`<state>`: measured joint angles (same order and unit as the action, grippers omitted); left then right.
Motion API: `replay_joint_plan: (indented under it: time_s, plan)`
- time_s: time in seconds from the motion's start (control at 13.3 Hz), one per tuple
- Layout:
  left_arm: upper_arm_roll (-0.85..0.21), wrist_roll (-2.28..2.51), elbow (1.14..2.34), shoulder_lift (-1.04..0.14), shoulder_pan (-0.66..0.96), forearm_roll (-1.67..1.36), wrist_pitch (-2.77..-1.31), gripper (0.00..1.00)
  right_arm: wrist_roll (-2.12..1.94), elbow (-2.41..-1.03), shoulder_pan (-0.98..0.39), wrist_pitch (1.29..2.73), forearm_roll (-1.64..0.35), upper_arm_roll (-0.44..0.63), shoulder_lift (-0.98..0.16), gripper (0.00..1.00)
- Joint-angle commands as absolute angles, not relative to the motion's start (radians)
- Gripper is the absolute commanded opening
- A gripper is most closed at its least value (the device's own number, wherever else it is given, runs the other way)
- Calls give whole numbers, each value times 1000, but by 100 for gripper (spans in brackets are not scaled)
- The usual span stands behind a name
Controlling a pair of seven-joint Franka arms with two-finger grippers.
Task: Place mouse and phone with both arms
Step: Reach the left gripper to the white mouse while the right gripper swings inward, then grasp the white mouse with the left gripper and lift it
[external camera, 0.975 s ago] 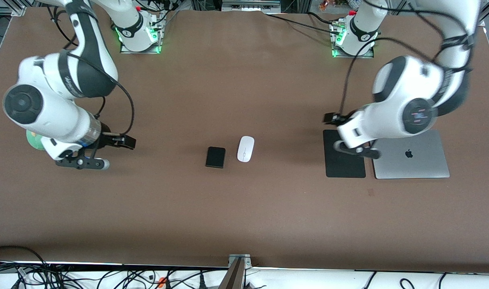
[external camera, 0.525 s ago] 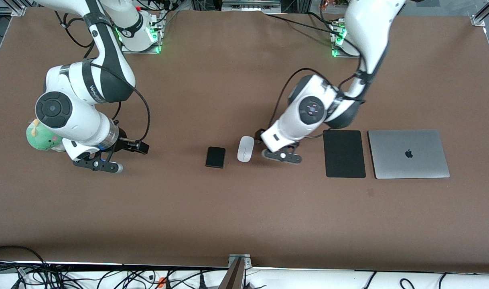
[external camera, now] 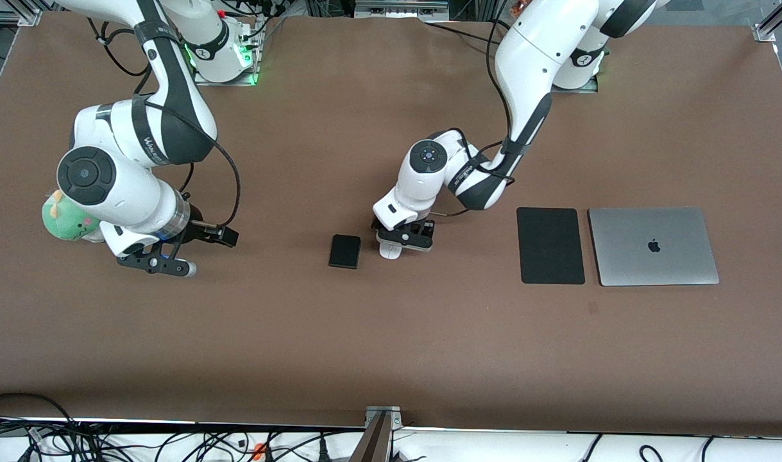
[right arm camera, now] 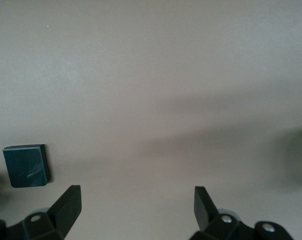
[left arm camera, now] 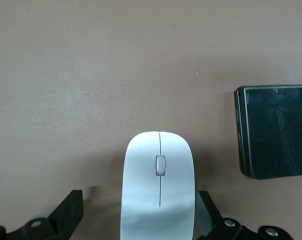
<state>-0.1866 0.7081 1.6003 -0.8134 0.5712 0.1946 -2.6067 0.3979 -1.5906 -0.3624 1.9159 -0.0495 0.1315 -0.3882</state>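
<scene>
The small white glossy oval mouse (external camera: 391, 250) with a thin centre line lies on the brown table (external camera: 391, 346), right under the left arm's end. The left pincer (external camera: 404, 239) is directly over it, and in the front view only the end of the mouse nearer to the camera shows under it. In the left wrist view the mouse (left arm camera: 159, 192) sits between the two black fingers (left arm camera: 68, 212), which stand wide apart. One finger is clearly away from the mouse's side; the other is just beside it, and I cannot tell if it touches.

The small black matte phone (external camera: 345, 251), a slab with rounded corners, lies flat on the table just beside the mouse, toward the right arm's end, and the two do not touch. The left wrist view also shows the phone (left arm camera: 274, 131) near the mouse.

The right pincer (external camera: 153, 260) is over bare table, well apart from the phone, toward the right arm's end. Its fingers (right arm camera: 66, 205) are also spread apart and hold nothing. A green plush toy (external camera: 63, 218) shows partly from under this arm.

Toward the left arm's side of the table lie a flat black rectangular pad (external camera: 550, 245) and, just beside it, a closed silver laptop (external camera: 654, 246).
</scene>
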Motion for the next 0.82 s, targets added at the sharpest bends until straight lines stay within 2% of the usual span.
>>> replay_joint_plan:
  time_s: [0.0, 0.15, 0.45, 0.53, 0.6, 0.67, 0.75]
  plan:
    - [-169, 741, 1566, -844, 594, 232, -2614, 100, 413, -1605, -367, 1934, -60, 135, -382, 100]
    - [-169, 742, 1559, -873, 609, 258, -2664, 100, 413, -1605, -371, 1939, -60, 135, -382, 100]
    - [-167, 733, 1557, -870, 615, 273, -2672, 100, 413, -1605, -376, 1939, -60, 135, -382, 100]
    - [-166, 733, 1557, -867, 614, 290, -2672, 68, 414, -1605, -382, 1939, -60, 135, -383, 100]
    - [-166, 733, 1557, -865, 612, 298, -2672, 48, 414, -1605, -382, 1940, -60, 135, -382, 100]
    - [-166, 733, 1557, -862, 609, 299, -2672, 32, 414, -1605, -382, 1940, -60, 135, -383, 100]
    - [-166, 733, 1559, -853, 607, 302, -2669, 25, 414, -1605, -382, 1940, -60, 135, -383, 100]
